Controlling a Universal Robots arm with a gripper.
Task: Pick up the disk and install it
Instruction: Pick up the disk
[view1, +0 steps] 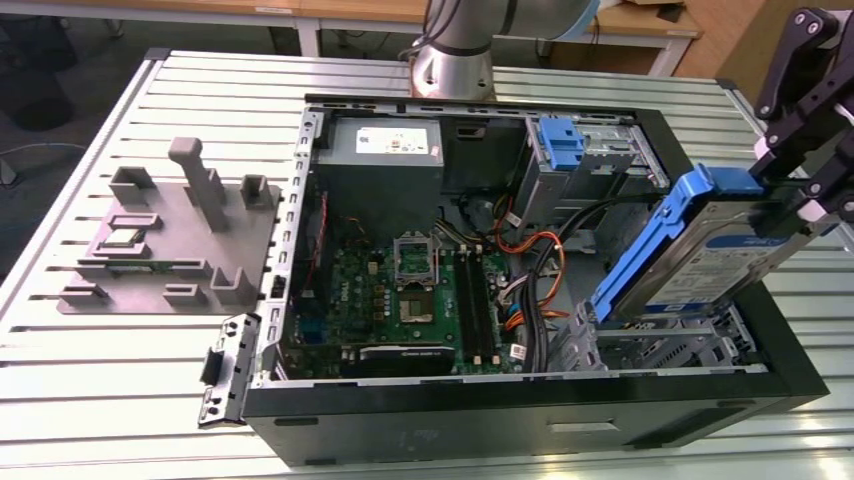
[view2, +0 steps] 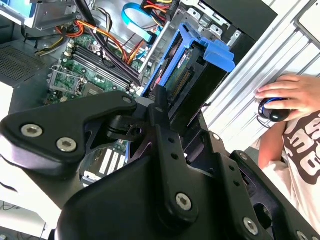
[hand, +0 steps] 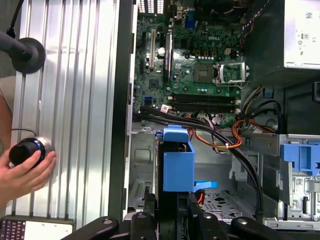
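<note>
Disk (view1: 705, 255) clamped in gripper (view1: 785, 195), tilted, over the open computer case (view1: 534, 405)

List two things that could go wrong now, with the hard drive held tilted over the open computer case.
1. The hard drive, tilted in the tool, may jam on the edge of the metal drive cage.
2. It could snag the orange cables lying beside the bay.

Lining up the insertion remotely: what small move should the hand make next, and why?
Probably ease the disk down along its tilt. The hand grips its upper end; its lower end sits at the mouth of the metal drive cage, not yet seated.
</note>
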